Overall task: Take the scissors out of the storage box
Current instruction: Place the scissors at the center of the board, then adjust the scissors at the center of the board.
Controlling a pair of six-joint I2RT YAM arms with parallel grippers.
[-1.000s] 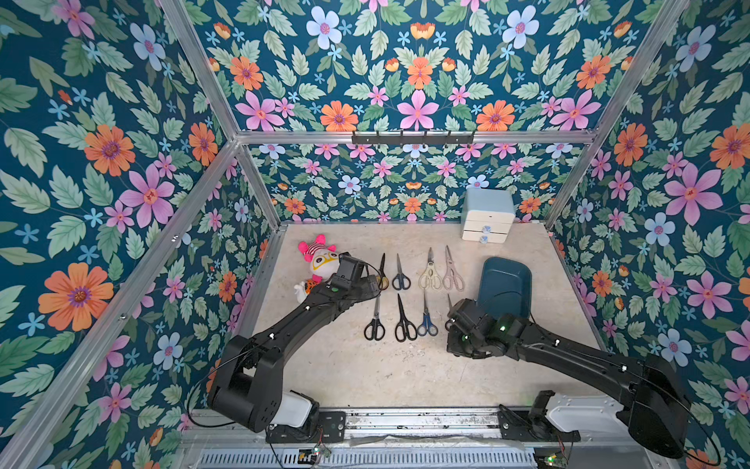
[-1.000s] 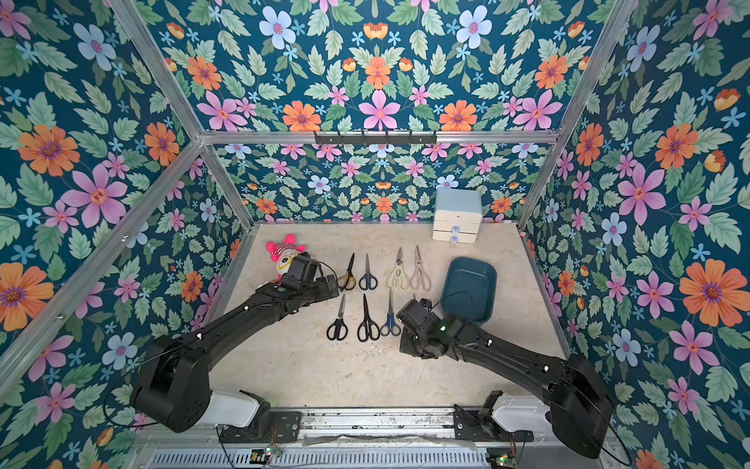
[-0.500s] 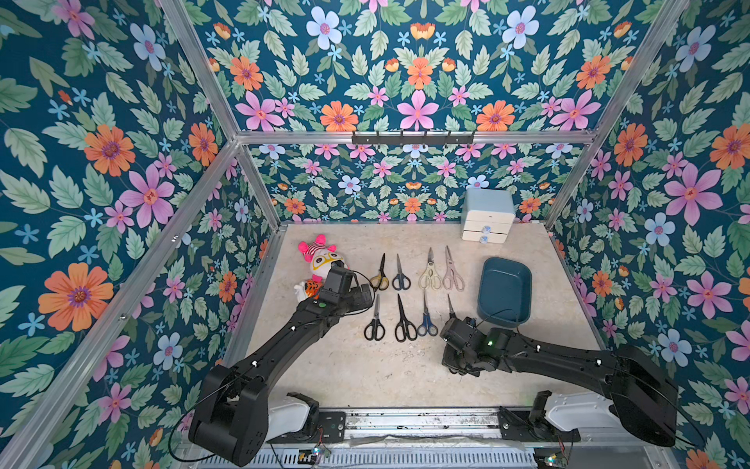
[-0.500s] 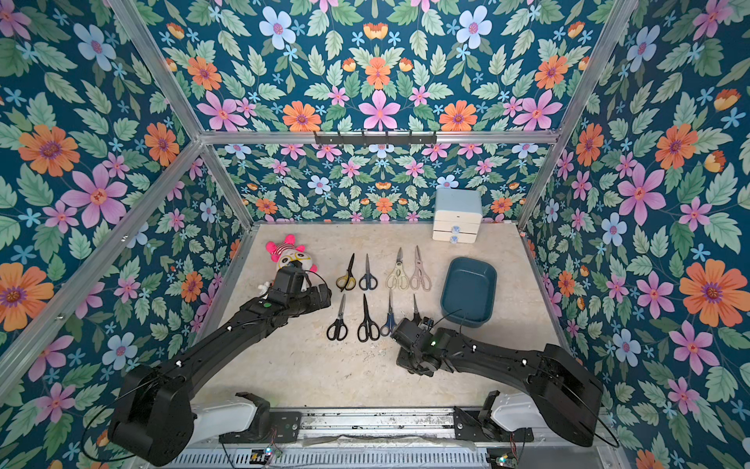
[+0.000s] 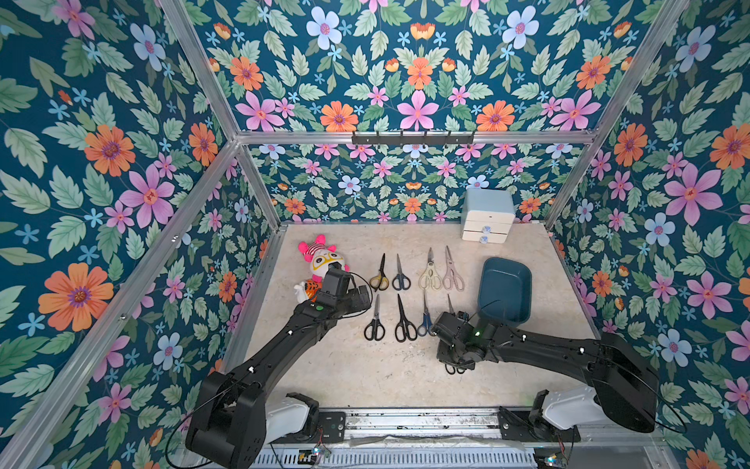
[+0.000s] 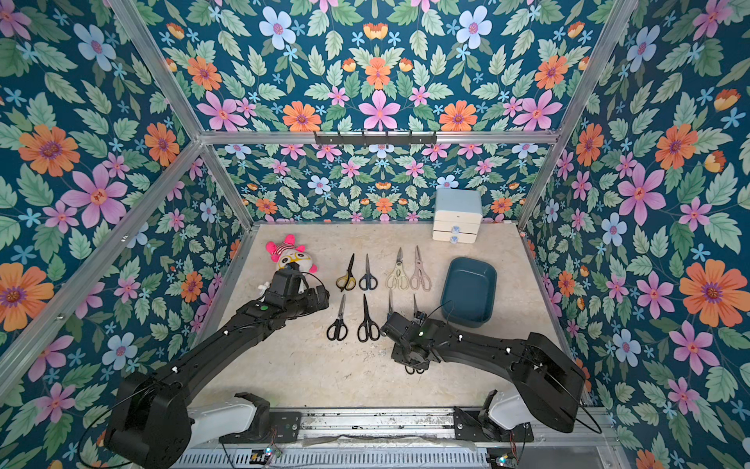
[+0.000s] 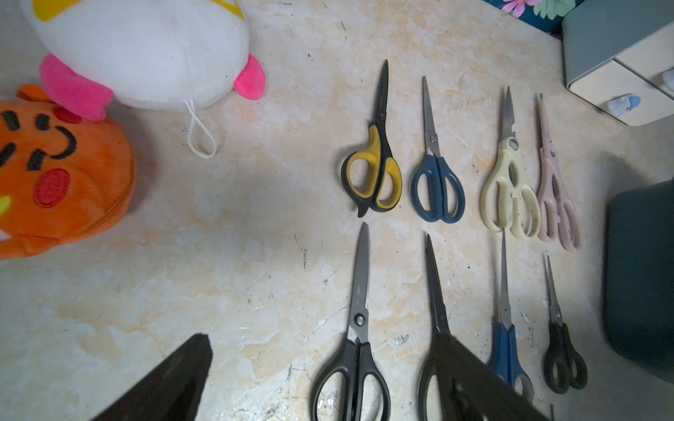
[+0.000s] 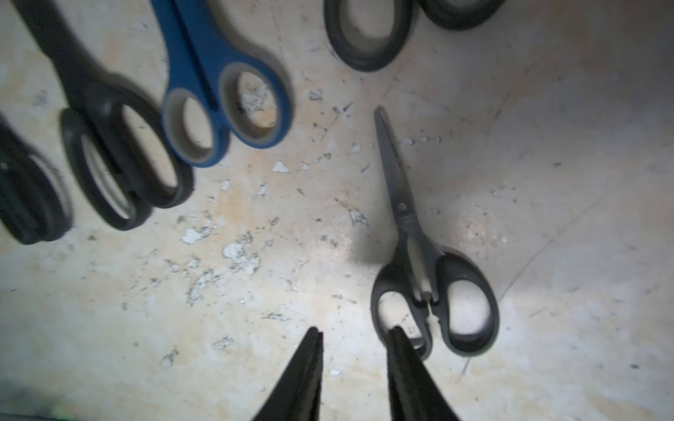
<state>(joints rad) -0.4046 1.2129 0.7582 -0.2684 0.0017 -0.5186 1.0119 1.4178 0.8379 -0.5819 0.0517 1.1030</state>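
Lying flat just robot-side of the empty storage box (image 5: 505, 284), small black scissors (image 8: 423, 262) sit free; right gripper (image 8: 355, 331) parted, holding nothing.
Light, stiff, slick blades: likely best pinched at the handle neck. Left gripper (image 7: 321, 337) wide, empty.

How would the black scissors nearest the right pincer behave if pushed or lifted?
The black scissors lie flat on the table, so a push would probably slide them, not roll them. Blades look rigid metal. Gripped by one loop, they might pivot open.

No readable text on the scissors (image 7: 432, 140) or elsewhere.
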